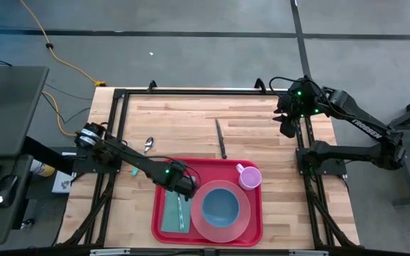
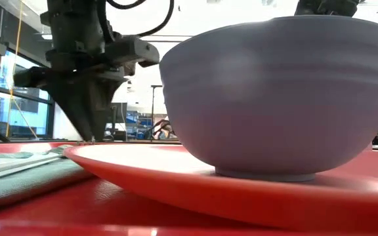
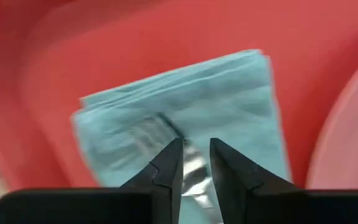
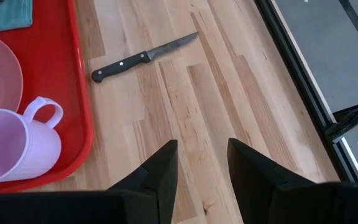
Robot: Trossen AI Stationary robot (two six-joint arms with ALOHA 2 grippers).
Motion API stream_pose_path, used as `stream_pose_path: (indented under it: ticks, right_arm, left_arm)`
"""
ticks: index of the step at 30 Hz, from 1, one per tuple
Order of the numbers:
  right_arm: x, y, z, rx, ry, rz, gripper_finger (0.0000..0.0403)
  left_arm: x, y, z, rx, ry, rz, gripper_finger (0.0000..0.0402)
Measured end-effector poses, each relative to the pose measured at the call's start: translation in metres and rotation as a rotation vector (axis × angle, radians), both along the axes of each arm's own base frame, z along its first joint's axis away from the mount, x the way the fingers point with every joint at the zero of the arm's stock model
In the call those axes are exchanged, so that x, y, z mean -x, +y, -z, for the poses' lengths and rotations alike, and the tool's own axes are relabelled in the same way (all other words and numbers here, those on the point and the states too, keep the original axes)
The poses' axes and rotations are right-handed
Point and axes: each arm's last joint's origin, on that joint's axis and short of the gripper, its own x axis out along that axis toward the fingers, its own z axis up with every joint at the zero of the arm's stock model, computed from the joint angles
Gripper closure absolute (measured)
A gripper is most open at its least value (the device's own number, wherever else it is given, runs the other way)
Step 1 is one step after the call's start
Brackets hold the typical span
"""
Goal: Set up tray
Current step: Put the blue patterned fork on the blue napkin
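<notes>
The red tray (image 1: 206, 169) lies at the table's near middle. On its left part a folded teal napkin (image 3: 229, 99) lies flat, with a silver fork (image 3: 148, 132) lying on top of it. My left gripper (image 3: 196, 146) points down over the napkin's far end, open, with the fork's neck and the base of its head showing in the gap between its fingertips. Whether a finger touches the fork I cannot tell. A pink plate (image 1: 242, 222) on the tray bears a blue bowl (image 1: 220, 205), and a pink mug (image 1: 249, 176) stands at the tray's far right corner. My right gripper (image 4: 201, 162) hangs open above the table's far right.
A black-handled knife (image 4: 143, 57) lies on the bare wood just beyond the tray's far edge. A spoon (image 1: 149, 144) lies on the wood to the tray's far left. Bare wood stretches across the table's far half. A black frame (image 1: 191, 91) runs round the table.
</notes>
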Motion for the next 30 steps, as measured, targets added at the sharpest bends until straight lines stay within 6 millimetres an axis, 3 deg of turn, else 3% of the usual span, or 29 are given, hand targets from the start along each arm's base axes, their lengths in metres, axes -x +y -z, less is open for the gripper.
stream_pose_path:
  ticks: [4,10,15,30]
  right_arm:
    - [-0.001,0.000,0.000,0.007,-0.007,-0.003,0.0284]
    - [-0.001,-0.001,-0.001,0.010,-0.010,-0.003,0.0284]
    - [-0.001,-0.001,-0.001,0.010,-0.010,-0.003,0.0284]
    - [-0.001,-0.001,-0.001,0.010,-0.009,-0.003,0.0284]
  left_arm:
    - [-0.003,0.000,-0.015,-0.038,0.002,-0.005,0.0286]
    - [0.007,0.004,-0.034,-0.088,0.161,-0.009,0.0292]
    - [0.014,0.004,-0.033,-0.032,0.261,-0.008,0.0295]
    - [0.006,-0.001,-0.019,-0.008,0.267,-0.007,0.0298]
